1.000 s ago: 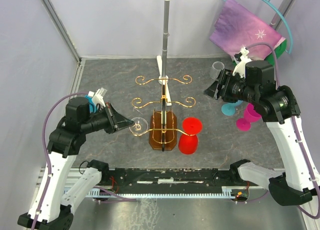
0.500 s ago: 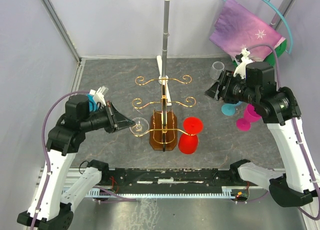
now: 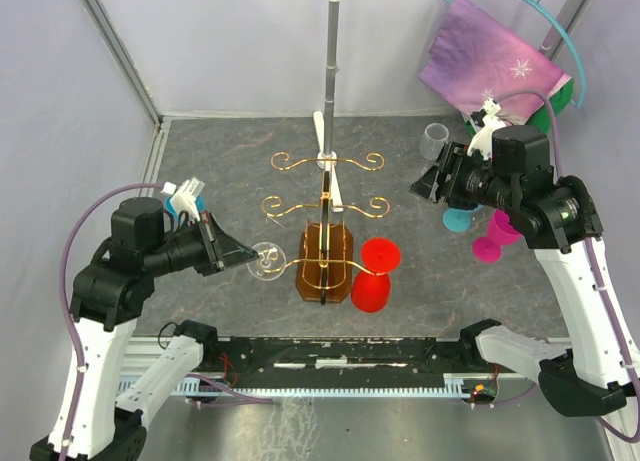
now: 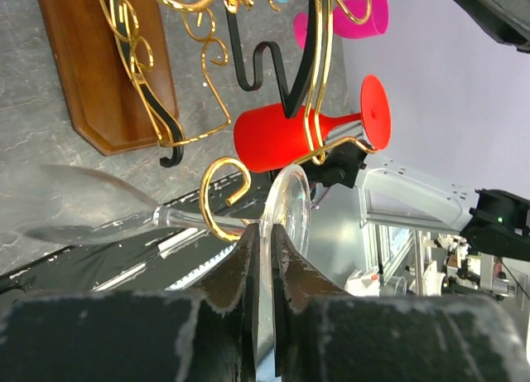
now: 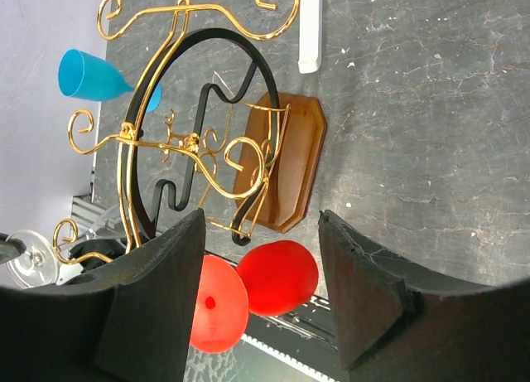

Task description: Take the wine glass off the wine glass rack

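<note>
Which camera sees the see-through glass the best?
The left wrist camera: the clear wine glass fills it, showing bowl, stem and foot, with the left pincer pinching its foot. The top camera shows it small; the right wrist camera catches only a bit at the edge.

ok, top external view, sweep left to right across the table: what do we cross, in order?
left gripper → clear wine glass in its grip → gold wire rack on a brown amber base → red wine glass → right gripper → turquoise glass → magenta glass. The clear cup at the back is left out because it overlaps the right gripper.
</note>
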Robot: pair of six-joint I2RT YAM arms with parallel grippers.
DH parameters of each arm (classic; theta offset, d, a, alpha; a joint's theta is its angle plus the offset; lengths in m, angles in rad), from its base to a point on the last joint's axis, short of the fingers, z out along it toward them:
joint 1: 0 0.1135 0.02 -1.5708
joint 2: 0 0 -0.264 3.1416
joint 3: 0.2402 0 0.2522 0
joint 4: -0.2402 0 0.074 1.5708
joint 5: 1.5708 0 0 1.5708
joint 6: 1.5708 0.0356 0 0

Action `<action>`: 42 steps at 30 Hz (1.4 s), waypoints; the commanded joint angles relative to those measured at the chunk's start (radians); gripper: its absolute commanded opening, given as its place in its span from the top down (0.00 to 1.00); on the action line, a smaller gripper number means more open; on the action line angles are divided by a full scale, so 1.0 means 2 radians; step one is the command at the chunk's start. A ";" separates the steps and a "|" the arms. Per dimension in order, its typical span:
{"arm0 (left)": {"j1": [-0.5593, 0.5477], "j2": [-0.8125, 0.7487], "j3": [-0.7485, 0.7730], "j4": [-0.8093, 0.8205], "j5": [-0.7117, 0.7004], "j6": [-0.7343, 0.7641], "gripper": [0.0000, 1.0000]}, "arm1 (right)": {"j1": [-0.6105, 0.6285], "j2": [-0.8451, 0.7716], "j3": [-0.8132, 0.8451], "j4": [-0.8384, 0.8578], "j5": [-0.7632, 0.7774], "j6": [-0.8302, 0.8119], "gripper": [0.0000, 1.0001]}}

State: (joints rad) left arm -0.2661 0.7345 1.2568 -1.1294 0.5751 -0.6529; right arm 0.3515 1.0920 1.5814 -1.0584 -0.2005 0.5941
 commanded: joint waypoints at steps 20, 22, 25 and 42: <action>0.000 0.020 -0.078 0.293 0.097 -0.097 0.97 | 0.002 -0.037 0.000 0.004 -0.030 0.013 0.37; 0.000 0.041 -0.058 0.296 0.103 -0.091 0.97 | 0.002 -0.038 0.006 -0.002 -0.026 0.012 0.37; -0.001 0.060 -0.036 0.307 0.115 -0.097 0.97 | 0.003 -0.040 0.006 -0.005 -0.021 0.012 0.37; -0.001 0.102 0.105 0.363 0.253 -0.171 0.97 | 0.003 0.025 -0.036 0.095 -0.245 0.222 0.27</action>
State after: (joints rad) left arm -0.2661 0.9546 1.4090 -0.5156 0.9516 -0.9306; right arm 0.3519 1.1343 1.5600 -1.0355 -0.4629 0.7555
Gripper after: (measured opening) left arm 0.127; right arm 0.706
